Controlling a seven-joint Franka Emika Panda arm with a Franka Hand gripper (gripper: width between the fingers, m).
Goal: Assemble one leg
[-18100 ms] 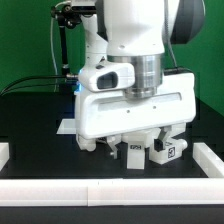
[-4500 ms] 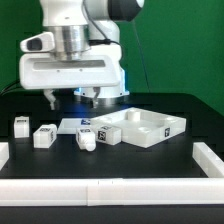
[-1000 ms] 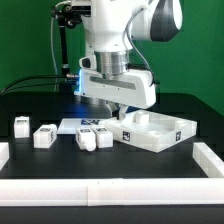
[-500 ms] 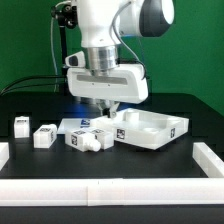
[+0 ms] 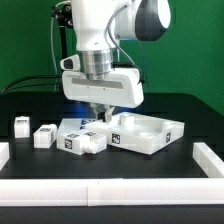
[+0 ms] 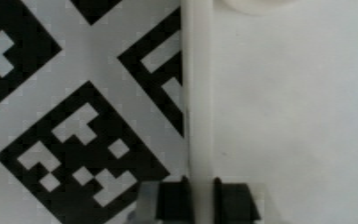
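Several legs, stubby white posts with tag stickers, lie at the exterior view's left: one (image 5: 20,126), a second (image 5: 43,137), and two (image 5: 72,143) (image 5: 93,142) pressed together against the large flat white piece with corner sockets (image 5: 150,133). My gripper (image 5: 103,118) is down at that piece's left edge. In the wrist view my gripper (image 6: 204,200) has its dark fingers (image 6: 172,202) nearly together with a thin white wall between them. The large piece (image 6: 282,110) lies on one side of that wall and big tag patterns (image 6: 78,130) on the other.
The marker board (image 5: 72,124) lies behind the two nearer legs. A low white border wall runs along the front (image 5: 110,190) and the exterior view's right (image 5: 206,160). A green backdrop and cables stand behind the arm.
The arm has shifted to the exterior view's left. The large white piece has slid left with it and pushed the two nearer legs leftward. The two far-left legs have not moved during this push.
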